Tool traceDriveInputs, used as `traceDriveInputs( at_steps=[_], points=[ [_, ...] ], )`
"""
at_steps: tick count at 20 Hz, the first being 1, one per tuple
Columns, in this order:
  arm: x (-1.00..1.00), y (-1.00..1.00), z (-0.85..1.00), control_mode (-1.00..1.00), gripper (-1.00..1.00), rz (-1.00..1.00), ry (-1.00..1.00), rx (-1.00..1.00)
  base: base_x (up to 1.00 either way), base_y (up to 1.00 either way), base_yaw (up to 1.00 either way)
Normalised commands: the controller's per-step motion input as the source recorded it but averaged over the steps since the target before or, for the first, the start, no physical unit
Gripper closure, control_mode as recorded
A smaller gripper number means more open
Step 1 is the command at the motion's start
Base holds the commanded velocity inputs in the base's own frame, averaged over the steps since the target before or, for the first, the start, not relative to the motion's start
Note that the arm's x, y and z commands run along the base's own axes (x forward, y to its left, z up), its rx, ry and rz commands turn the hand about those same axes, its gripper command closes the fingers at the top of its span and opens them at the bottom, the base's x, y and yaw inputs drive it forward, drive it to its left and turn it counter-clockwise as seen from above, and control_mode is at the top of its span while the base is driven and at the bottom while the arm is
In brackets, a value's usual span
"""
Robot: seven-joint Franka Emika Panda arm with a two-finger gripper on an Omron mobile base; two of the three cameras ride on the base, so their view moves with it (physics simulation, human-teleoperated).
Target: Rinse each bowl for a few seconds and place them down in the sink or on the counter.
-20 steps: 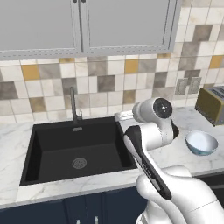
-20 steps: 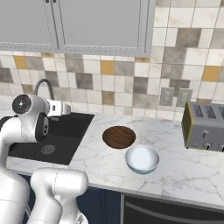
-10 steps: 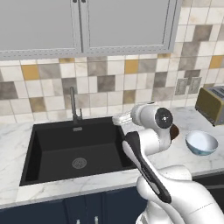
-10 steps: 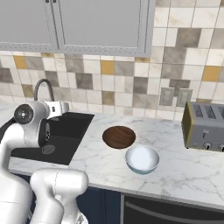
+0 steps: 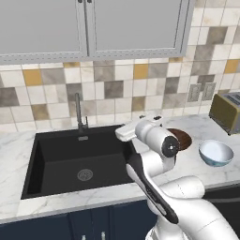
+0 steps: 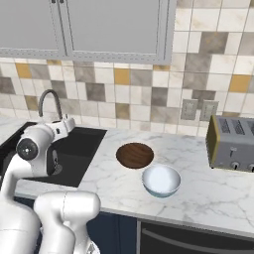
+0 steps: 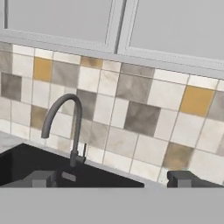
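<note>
Soft, even light fills the room, with faint shadows and no glare; the sink (image 5: 70,159) stays dark, and everything looks slightly blurry.

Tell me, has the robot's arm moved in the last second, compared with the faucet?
Yes. In the left base view the arm's round joint has dropped lower and swung a little closer to the faucet, now to the right of the sink.

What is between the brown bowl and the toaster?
Only bare marble counter lies between the brown bowl and the toaster, seen in the right base view; the white bowl sits nearer the front edge.
</note>
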Motion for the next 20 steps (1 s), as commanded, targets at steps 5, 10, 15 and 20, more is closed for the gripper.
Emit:
traceDriveInputs(
  at_steps=[5,10,15,20],
  points=[
    [0.31,0.12,-0.10,-1.00,-1.00,0.05,-0.08,0.06,0.00,0.00,0.00],
    [0.31,0.05,-0.10,-1.00,-1.00,0.05,0.02,0.07,0.00,0.00,0.00],
    [0.24,0.05,-0.15,-1.00,-1.00,0.05,0.02,0.03,0.00,0.00,0.00],
    [0.29,0.12,-0.14,-1.00,-1.00,0.05,0.01,0.00,0.00,0.00,0.00]
  ],
)
